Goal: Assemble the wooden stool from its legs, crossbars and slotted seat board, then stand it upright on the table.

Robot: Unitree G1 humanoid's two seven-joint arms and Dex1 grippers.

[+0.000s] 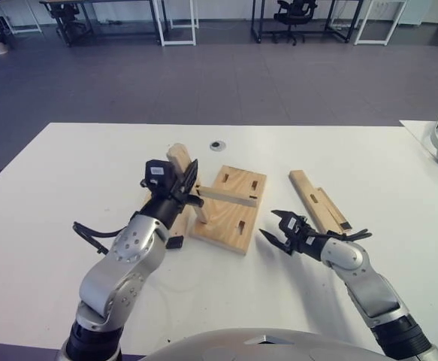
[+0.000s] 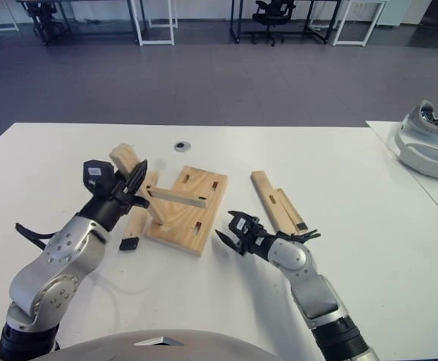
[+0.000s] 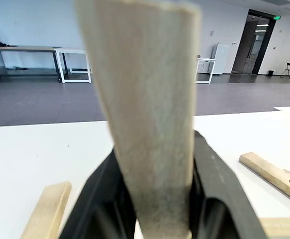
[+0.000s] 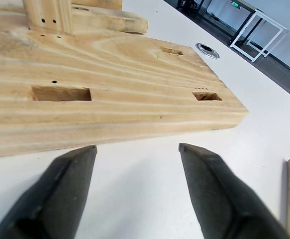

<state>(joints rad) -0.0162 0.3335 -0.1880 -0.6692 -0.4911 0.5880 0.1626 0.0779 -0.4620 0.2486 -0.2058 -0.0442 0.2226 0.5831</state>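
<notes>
The seat board (image 1: 230, 209), pale grained wood cut with rectangular slots, lies flat in the middle of the tabletop (image 1: 68, 173). The left claw (image 1: 194, 184) is clamped on a leg (image 1: 179, 158) that stands tilted at the board's left side. A crossbar (image 1: 225, 197) juts from the leg over the board. Another leg piece (image 1: 318, 199) lies flat to the right, apart. The right wrist view adds the board's near edge and slots up close. There the right claw (image 1: 279, 230) is spread wide just short of the board, its fingers (image 4: 60, 189) off the wood. Bare tabletop stretches to the left and toward the robot.
</notes>
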